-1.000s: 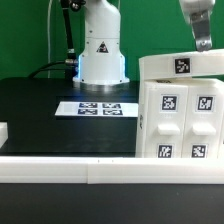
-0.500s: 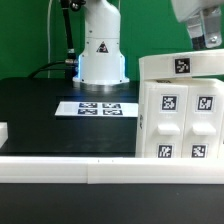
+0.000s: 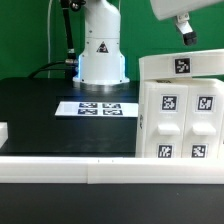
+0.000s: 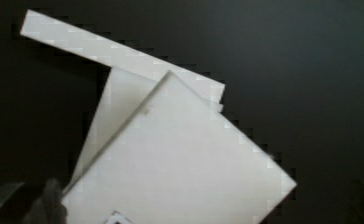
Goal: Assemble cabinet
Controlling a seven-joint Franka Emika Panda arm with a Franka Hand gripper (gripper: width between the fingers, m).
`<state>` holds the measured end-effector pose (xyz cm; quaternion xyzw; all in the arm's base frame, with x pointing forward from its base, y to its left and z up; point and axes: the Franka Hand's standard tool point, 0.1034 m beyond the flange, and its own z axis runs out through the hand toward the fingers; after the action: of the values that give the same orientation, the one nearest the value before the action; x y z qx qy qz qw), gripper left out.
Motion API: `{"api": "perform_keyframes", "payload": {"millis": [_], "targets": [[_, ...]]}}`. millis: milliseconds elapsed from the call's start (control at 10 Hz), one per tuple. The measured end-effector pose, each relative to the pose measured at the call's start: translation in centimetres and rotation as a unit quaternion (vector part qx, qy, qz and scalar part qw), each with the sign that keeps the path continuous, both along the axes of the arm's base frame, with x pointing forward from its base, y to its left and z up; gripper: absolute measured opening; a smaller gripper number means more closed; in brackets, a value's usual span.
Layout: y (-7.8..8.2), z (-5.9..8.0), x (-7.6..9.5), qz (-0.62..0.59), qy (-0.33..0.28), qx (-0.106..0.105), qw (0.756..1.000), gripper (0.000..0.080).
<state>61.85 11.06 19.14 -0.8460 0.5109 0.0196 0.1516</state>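
Note:
The cabinet (image 3: 180, 110) is a large white box with black-and-white tags, standing at the exterior view's right on the black table. My gripper (image 3: 187, 32) hangs in the air above the cabinet's top, apart from it, with nothing in it. In the wrist view the cabinet (image 4: 179, 150) fills the middle as white angled panels seen from above. One dark finger (image 4: 37, 205) shows at the picture's edge, far from the centre, so the jaws stand open. The other finger is lost against the black table.
The marker board (image 3: 96, 107) lies flat at the table's middle, in front of the robot base (image 3: 102, 50). A small white piece (image 3: 3, 131) sits at the exterior view's left edge. A white rail (image 3: 100, 170) runs along the front.
My gripper has turned above the cabinet's top but hardly changed its place. The cabinet has not moved.

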Motion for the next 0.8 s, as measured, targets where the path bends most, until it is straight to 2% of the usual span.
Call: {"api": "perform_keyframes", "payload": {"millis": [200, 400, 600, 700, 800], "targets": [[-0.01, -0.02, -0.02, 0.071, -0.020, -0.012, 0.997, 0.0797], [0.10, -0.14, -0.16, 0.219, -0.048, -0.068, 0.972, 0.0797], [0.10, -0.04, -0.10, 0.302, -0.068, -0.078, 0.948, 0.0797], [0.11, -0.06, -0.17, 0.363, -0.080, -0.086, 0.924, 0.0797], [0.09, -0.11, -0.28, 0.394, -0.084, -0.087, 0.911, 0.0797]]}}
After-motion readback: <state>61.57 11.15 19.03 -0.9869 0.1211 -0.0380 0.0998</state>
